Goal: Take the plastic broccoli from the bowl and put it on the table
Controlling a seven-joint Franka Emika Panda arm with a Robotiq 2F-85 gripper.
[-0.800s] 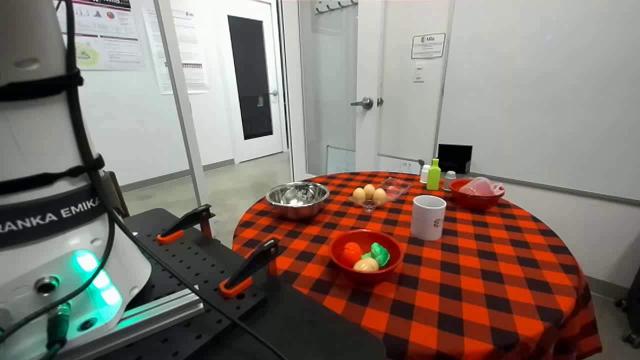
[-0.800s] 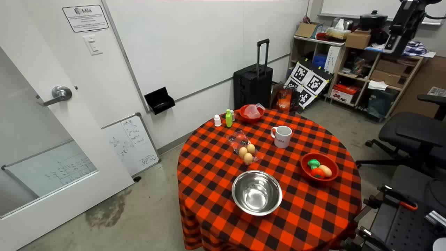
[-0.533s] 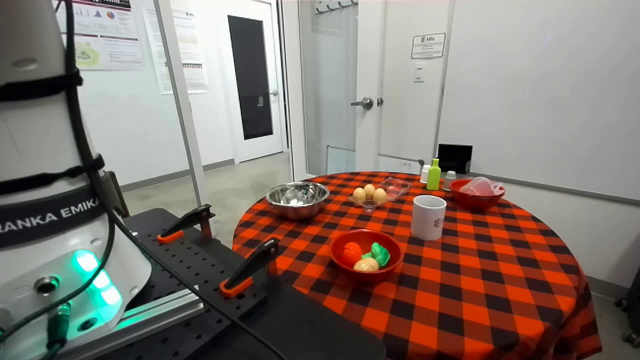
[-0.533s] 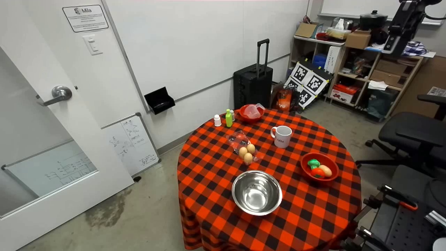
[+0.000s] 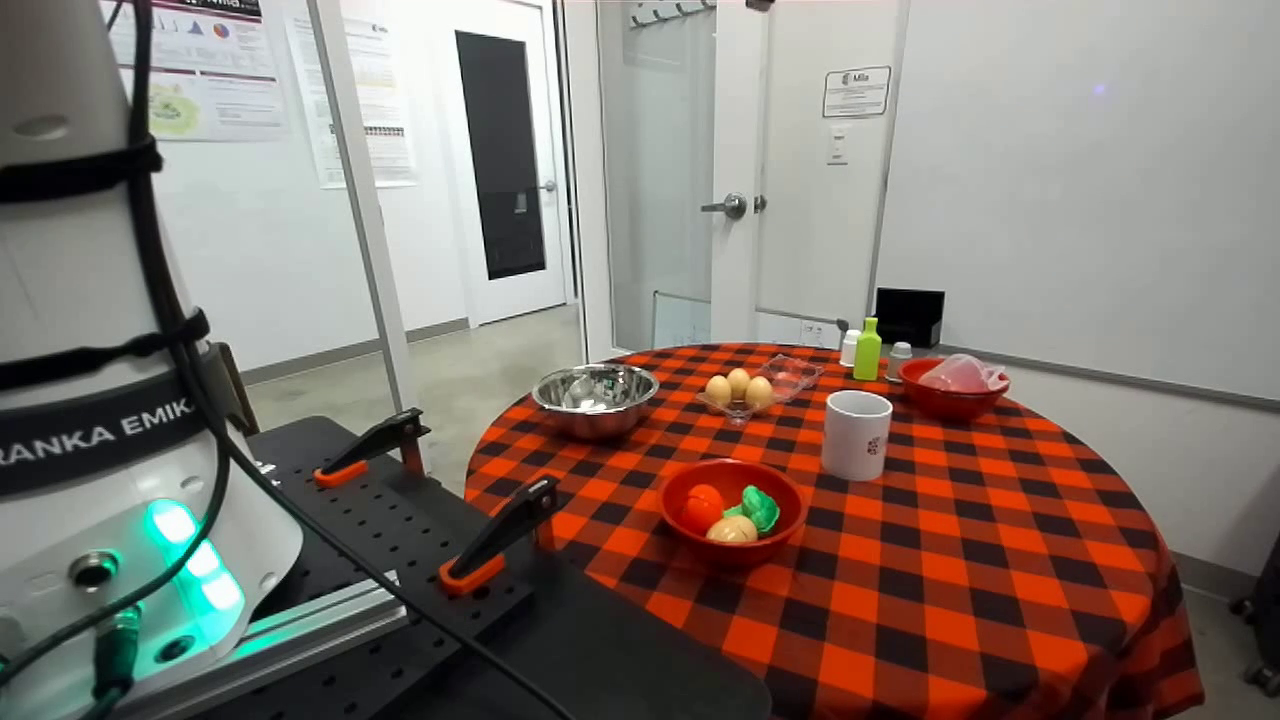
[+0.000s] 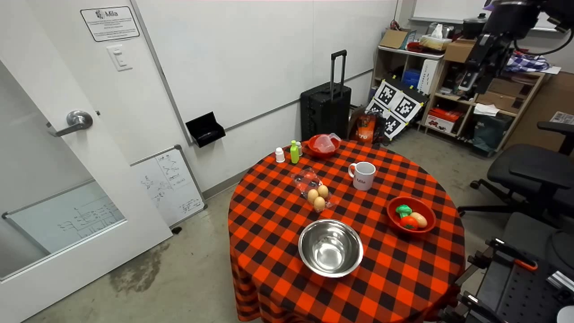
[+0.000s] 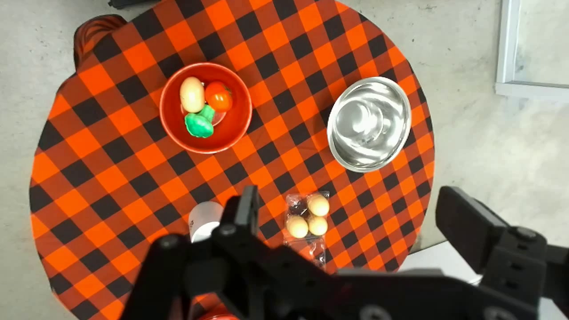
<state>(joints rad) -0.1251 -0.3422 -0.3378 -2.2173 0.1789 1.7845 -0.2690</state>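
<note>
Fingers point(image 7: 469, 226) wide apart, holding nothing, hang lower and nearer the table point(image 7: 289, 71) than a moment ago: reach probably under way. Broccoli point(image 7: 199, 125) lies in red bowl point(image 7: 236, 118), beside 1 egg point(image 7: 192, 94), 1 tomato point(image 7: 218, 97).

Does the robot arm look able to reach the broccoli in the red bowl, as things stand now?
Probably yes: the open tool hangs high, and nothing visible covers the broccoli in the red bowl. The egg and tomato beside the broccoli might crowd the grip.
</note>
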